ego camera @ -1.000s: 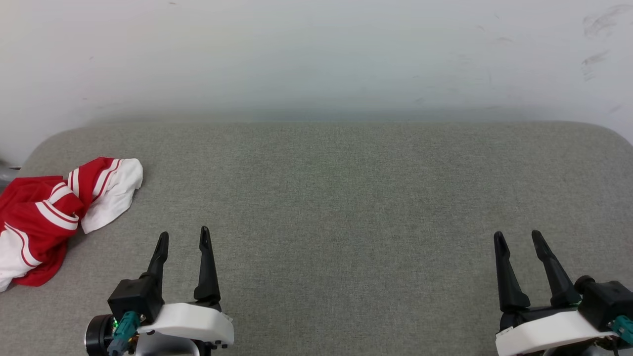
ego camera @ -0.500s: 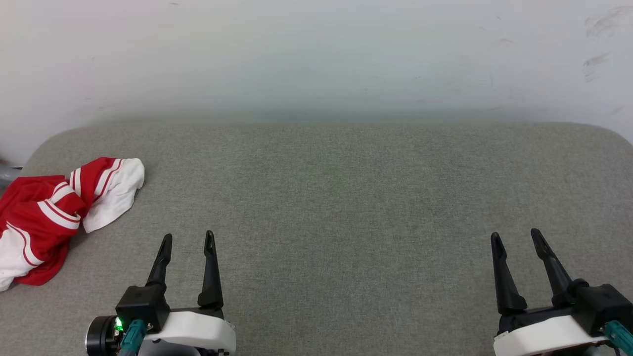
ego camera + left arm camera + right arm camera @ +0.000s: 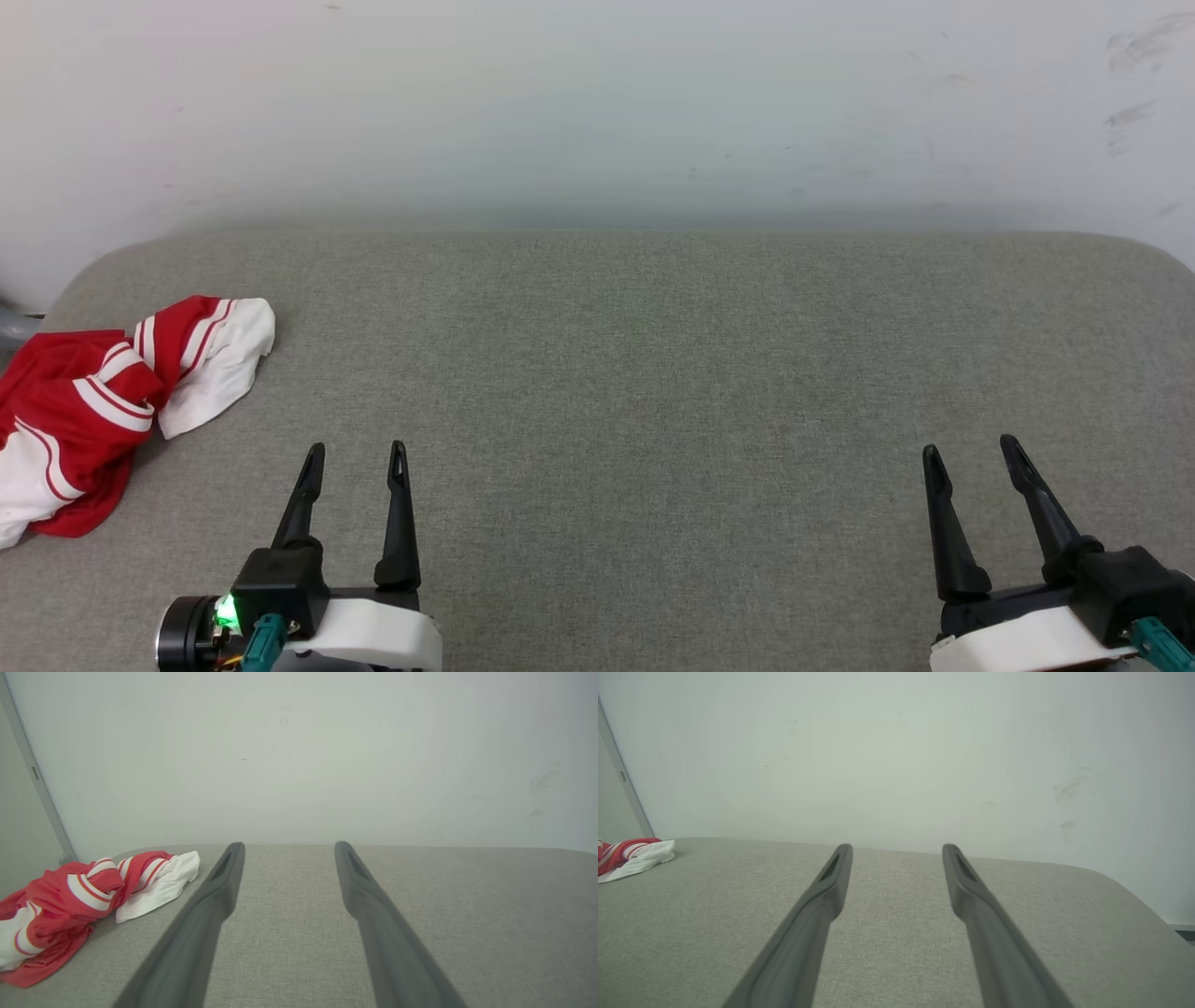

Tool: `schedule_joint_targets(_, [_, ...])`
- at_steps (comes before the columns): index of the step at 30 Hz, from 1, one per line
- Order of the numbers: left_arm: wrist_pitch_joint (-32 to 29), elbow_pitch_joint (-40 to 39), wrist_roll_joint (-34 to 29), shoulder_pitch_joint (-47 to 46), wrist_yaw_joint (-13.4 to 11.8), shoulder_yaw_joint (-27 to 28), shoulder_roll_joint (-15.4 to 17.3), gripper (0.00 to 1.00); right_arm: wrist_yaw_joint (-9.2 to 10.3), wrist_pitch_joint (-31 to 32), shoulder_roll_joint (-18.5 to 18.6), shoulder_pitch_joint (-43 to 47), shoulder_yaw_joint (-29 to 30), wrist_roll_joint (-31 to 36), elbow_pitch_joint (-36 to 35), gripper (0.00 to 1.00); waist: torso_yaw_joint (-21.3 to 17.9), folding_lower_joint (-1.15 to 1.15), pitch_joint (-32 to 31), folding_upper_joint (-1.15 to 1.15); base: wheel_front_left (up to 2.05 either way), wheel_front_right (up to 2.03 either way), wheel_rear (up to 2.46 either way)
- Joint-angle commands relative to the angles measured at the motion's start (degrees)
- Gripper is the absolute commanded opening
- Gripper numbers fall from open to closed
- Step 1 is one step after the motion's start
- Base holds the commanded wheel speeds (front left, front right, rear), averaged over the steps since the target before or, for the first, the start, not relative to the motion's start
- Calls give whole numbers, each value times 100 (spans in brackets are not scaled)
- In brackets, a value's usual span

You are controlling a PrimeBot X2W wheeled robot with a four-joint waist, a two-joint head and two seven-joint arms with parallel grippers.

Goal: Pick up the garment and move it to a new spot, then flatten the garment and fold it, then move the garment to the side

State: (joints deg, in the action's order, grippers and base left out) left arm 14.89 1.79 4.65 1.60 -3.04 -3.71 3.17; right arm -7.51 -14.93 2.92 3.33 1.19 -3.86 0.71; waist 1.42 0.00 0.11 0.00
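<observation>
Head view: shows the garment (image 3: 103,392) bunched in a red-and-white heap at the far left of the grey padded surface (image 3: 653,373), below a white wall (image 3: 597,112). Puts left gripper (image 3: 358,448) at lower left, near the heap but apart from it, fingers spread wide, holding nothing. Puts right gripper (image 3: 969,445) at lower right, equally spread, empty, well apart from the garment.
Left wrist view: looks along parted fingers (image 3: 210,905) over bare fabric; has garment (image 3: 70,896) off to their left, no contact.
Right wrist view: same wide gap, nothing held; catches garment (image 3: 630,856) at far left edge.
</observation>
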Motion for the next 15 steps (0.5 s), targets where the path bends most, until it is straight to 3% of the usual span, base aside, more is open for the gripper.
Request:
schedule_joint_targets(1, [47, -13, -84, 50, 26, 3, -14, 100, 4, -39, -7, 45, 5, 97, -22, 100, -2, 0, 2, 0, 0, 0, 0])
schedule_joint_targets(15, [34, 72, 57, 42, 138, 142, -32, 100, 4, -30, -8, 38, 25, -239, 75, 100, -19, 0, 7, 0, 0, 0, 0])
